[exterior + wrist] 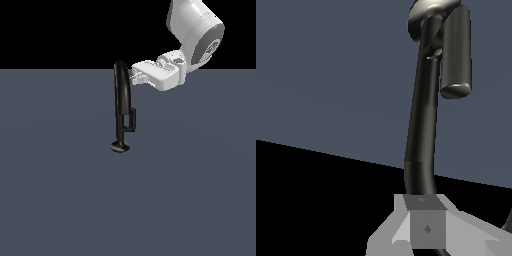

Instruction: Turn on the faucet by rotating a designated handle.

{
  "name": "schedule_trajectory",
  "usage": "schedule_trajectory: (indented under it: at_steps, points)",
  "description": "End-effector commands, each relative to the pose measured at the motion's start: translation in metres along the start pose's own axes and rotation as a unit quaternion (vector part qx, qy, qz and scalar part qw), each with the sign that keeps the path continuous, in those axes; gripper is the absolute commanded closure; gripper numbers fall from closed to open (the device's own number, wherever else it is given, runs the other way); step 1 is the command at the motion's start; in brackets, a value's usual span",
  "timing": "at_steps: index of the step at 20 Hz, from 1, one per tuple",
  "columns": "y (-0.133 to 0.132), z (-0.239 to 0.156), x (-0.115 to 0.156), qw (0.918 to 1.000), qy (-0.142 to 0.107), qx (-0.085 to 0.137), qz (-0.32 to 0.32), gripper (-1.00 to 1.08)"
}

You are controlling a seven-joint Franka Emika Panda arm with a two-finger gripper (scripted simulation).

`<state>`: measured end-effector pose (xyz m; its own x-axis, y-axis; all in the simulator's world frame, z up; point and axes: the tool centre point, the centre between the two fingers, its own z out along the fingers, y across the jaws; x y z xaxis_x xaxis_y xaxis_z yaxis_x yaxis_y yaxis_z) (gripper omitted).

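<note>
The glossy black faucet (120,95) stands upright on its small round greyish base (120,146), with its arched spout tube at the top. The handle (131,119), a short black bar, sits on the lower stem on the exterior view's right. My white gripper (134,76) is level with the top of the arch, just to its right and well above the handle. Its fingers look pressed together and hold nothing. In the wrist view I look along the spout tube (418,135) to the base (426,15) and the handle (456,50), with my gripper (426,210) over the tube.
The faucet stands on a flat dark blue-grey floor (60,190) that stretches all around it. Behind it is plain black background. My white arm (197,35) comes in from the upper right of the exterior view.
</note>
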<state>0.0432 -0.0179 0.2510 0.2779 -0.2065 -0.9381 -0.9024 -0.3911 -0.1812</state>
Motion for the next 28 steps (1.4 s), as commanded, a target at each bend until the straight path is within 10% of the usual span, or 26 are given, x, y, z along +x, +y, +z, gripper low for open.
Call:
schedule_trajectory:
  at_steps: [1, 14, 28]
  points:
    - [-0.003, 0.003, 0.021, 0.999, -0.028, 0.023, 0.025, 1.08]
    - [-0.004, 0.027, 0.098, 0.9791, -0.128, 0.107, 0.117, 1.08]
    - [0.002, 0.032, 0.103, 0.9751, -0.14, 0.116, 0.127, 1.08]
